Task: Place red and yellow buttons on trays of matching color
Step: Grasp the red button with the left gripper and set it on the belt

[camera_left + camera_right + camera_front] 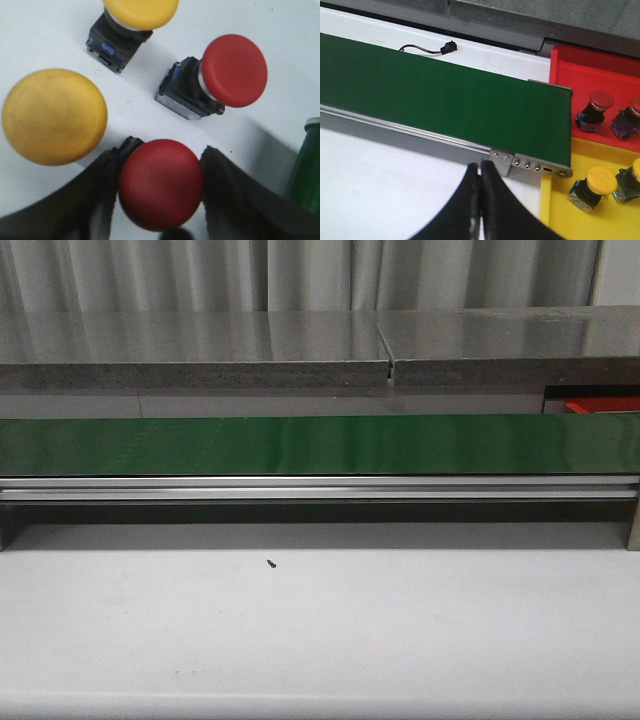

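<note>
being straddled by the left gripper (pixel 161 187), a red button (pixel 161 184) is being shown on the white bench (pixel 45 35) in the left wrist view, its cap filling the gap between the two dark fingers (pixel 227 192); whether it is being squeezed cannot be told. a second red button (pixel 220 75) is lying on its side nearby, and two yellow buttons (pixel 54 116) (pixel 132 20) are being seen beside them. a green cylinder (pixel 306 175) is being cut off at the frame's edge.

the right gripper (pixel 480 200) is being held pressed together with nothing between its fingers, above the bench near the end of the green belt (pixel 445 100). beside the belt end, a red tray (pixel 600 75) is being occupied by two red buttons (pixel 592 110) (pixel 627 120), and a yellow tray (pixel 560 215) by two yellow ones (pixel 592 187) (pixel 632 180). a small cable (pixel 427 49) is lying beyond the belt.

in the front view, the belt (pixel 320 445) and bench (pixel 320 630) are being shown.
</note>
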You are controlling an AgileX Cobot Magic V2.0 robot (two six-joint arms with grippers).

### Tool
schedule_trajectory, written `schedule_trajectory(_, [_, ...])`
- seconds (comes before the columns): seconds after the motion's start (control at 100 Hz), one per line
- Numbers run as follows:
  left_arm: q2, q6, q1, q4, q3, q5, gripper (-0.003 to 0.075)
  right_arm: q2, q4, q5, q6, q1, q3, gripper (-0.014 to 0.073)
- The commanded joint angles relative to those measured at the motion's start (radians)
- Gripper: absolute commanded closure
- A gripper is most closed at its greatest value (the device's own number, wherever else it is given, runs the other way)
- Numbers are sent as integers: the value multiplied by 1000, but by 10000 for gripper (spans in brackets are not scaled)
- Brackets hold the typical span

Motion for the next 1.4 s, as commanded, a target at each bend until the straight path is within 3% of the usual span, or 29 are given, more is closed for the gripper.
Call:
schedule_trajectory(0.0, [-55, -8, -3, -28, -30, -24, 517, -3, 20, -54, -6, 2, -24, 660])
schedule_trajectory(0.17, [-57, -8, -3, -57, -33, 1, 659, -3, 20, -54, -6, 2, -24, 660])
schedule_trajectory(0.38, [-96, 23, -3, -88, -81, 111, 731, -3, 20, -54, -6, 2, -24, 660])
schedule_trajectory(0.73, [-315, 53, -68, -63, -67, 142, 739, -3, 20, -54, -6, 2, -24, 660])
schedule_trajectory(0.96, [-433, 73, -155, -53, 103, 79, 739, -3, 20, -54, -6, 2, -24, 660])
schedule_trajectory(1.2, [-439, 83, -252, -53, 194, -28, 739, -3, 20, -53, -6, 2, -24, 660])
schedule_trajectory(1.39, [-412, 85, -266, -68, 194, -51, 739, -3, 20, -53, -6, 2, -24, 660])
